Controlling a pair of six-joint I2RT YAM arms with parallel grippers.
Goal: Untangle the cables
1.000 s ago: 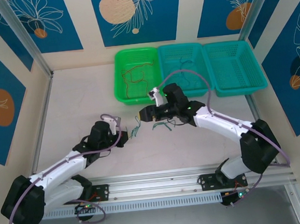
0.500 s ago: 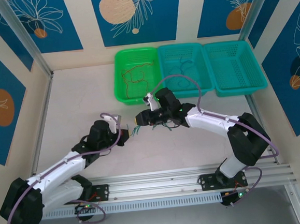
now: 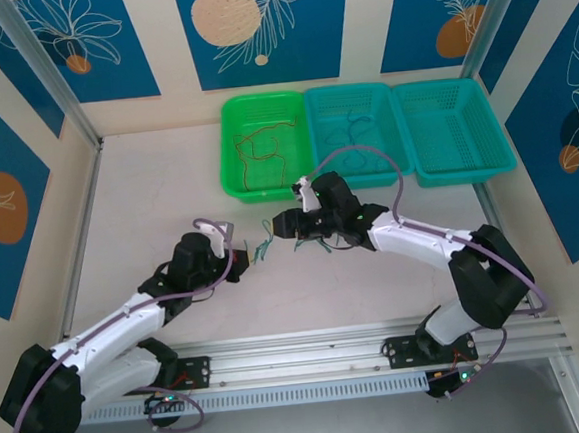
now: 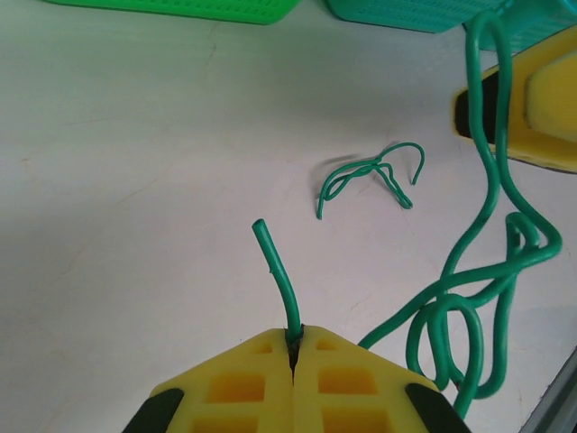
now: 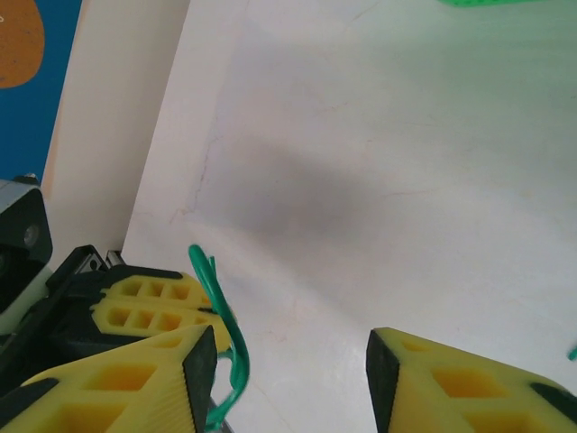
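R fingers drew back rightward, apart, green cable beside one; L fingers clamped on its end.

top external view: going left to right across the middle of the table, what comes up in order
left gripper → green cable → right gripper

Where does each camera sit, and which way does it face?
Top external: above, behind the bases, looking down on the table; left arm and right arm show.
Left wrist: on the left arm, facing the green basket; left claw shut on the green cable.
Right wrist: low over the table, facing the left claw; right claw open.
Both wrist views share the green cable.
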